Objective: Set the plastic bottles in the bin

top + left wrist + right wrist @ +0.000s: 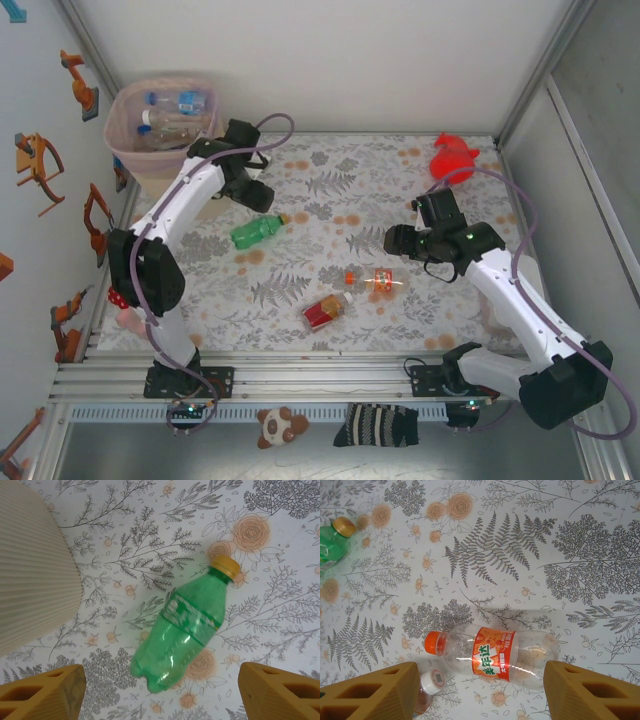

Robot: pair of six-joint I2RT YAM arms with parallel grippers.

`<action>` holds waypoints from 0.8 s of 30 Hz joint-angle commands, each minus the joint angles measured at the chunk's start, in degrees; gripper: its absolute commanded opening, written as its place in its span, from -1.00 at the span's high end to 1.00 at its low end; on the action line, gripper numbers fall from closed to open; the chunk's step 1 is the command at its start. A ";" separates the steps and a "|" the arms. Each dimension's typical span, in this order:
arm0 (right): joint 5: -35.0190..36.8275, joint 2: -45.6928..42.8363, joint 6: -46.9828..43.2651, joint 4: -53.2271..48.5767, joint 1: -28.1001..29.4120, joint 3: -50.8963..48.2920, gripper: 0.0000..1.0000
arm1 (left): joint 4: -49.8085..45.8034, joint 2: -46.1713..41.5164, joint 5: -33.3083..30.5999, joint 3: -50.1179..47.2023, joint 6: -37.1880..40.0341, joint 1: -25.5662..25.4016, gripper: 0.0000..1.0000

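plastic bottles [172, 112] already lay in the bin [122, 148] at the far left corner, and three more lay on their sides on the flowered table [340, 165]. your left gripper [252, 192] hovered just beside the bin over the green bottle [185, 630], its fingers [45, 692] spread wide to either side and holding nothing. your right gripper [400, 240] hung above the orange-labelled bottle [495, 656] near the table's middle, its fingers [375, 692] likewise well apart, with the bottle lying loose on the cloth between them. the red-labelled bottle [324, 311] rested nearer you, its white cap close to the orange cap of the other.
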 commanded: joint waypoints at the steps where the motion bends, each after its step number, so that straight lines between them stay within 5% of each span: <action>1: -0.10 -0.36 -0.53 0.57 -0.50 0.02 -0.31 | 1.62 2.00 2.51 -0.68 2.79 -0.24 -0.64; 12: 0.32 -1.47 -0.37 0.00 -0.53 -0.70 -0.31 | 2.34 8.10 14.33 -4.24 4.22 -0.17 -0.82; 24: 0.54 -1.95 -0.22 -0.17 -0.59 -1.22 -0.31 | 5.52 -0.16 21.31 -20.86 0.40 -1.91 -0.98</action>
